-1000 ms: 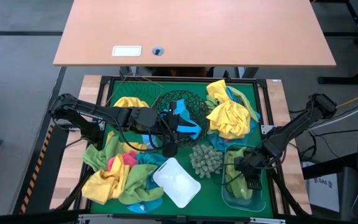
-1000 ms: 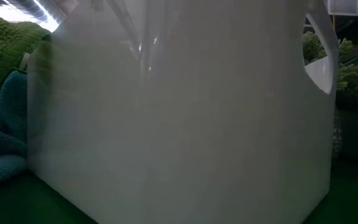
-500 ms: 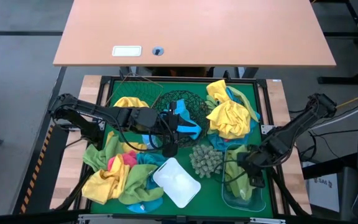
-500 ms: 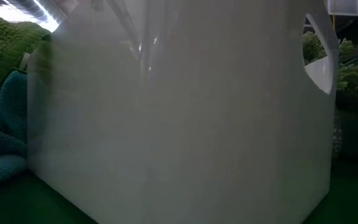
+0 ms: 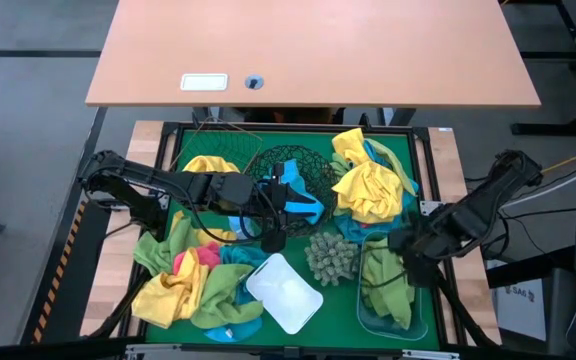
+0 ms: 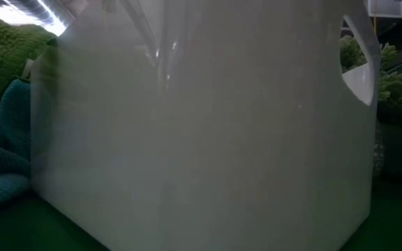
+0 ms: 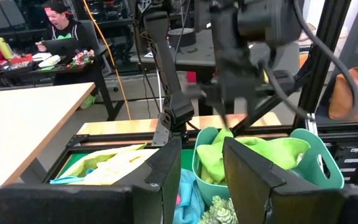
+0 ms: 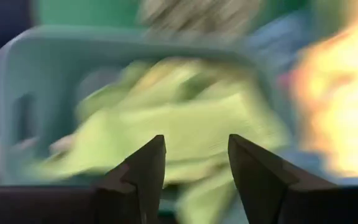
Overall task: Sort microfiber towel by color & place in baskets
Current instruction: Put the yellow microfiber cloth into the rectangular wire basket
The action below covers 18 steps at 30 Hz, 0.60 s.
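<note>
High view: going left to right, a heap of towels (image 5: pixel 190 275) in yellow, lime, pink and blue lies at the left of the green mat (image 5: pixel 340 290), with the white tub (image 5: pixel 284 292) just beside it. The left gripper (image 5: pixel 274 222) hangs over the near rim of the black mesh bowl (image 5: pixel 290 170); in its wrist view the jaws stand a narrow gap apart with nothing between them. A blue towel (image 5: pixel 298 197) lies in the bowl just beyond those jaws. Next come the spiky ball (image 5: pixel 330 256) and a yellow pile (image 5: pixel 368 185). At the right, the right gripper (image 5: pixel 410 246) is over the far end of the blue tub (image 5: pixel 392 300), jaws apart and empty, with a lime towel (image 8: pixel 185 121) lying in the tub right ahead of them.

Judging by this, the lime towel is delivered and the right arm is in the release-and-retreat step; next it must lift clear of the tub and go for another cloth, probably the yellow pile close by, gripping a single layer so that only one colour comes up.

The mat is framed in black on a wooden bench. A bare tan table (image 5: pixel 308 50) stands beyond it. In the left wrist view a person (image 7: pixel 59 28) sits at a desk far behind. The low view is blocked by the white tub's wall.
</note>
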Motion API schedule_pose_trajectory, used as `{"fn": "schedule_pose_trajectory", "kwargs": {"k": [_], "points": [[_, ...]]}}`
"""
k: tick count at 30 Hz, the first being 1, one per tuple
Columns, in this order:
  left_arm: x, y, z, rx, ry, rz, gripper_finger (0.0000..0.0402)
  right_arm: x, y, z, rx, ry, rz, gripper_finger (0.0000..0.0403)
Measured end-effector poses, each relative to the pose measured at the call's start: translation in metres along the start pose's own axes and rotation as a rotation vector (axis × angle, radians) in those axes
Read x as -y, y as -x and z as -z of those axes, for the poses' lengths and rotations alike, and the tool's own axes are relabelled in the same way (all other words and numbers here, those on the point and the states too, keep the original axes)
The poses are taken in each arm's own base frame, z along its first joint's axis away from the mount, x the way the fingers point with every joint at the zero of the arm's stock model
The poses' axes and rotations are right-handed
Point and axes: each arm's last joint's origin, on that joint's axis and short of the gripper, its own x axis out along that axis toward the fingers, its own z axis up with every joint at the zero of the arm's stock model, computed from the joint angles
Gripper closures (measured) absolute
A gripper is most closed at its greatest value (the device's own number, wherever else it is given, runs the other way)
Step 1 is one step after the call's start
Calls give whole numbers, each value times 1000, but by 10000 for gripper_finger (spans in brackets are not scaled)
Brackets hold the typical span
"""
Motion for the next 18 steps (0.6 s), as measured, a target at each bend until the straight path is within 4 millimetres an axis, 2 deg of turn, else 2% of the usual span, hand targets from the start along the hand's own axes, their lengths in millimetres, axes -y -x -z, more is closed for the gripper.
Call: {"fn": "schedule_pose_trajectory", "kwargs": {"k": [5, 8, 13, 18], "points": [[0, 0, 0, 0, 0, 0, 288, 15, 20, -8, 231, 83, 314, 228], [0, 0, 0, 0, 0, 0, 288, 31, 19, -15, 234, 111, 397, 228], [0, 0, 0, 0, -1, 0, 288, 64, -3, -27, 158, 83, 429, 228], [0, 0, 0, 0, -1, 0, 288, 90, -34, -29, 42, 64, 324, 228]]}}
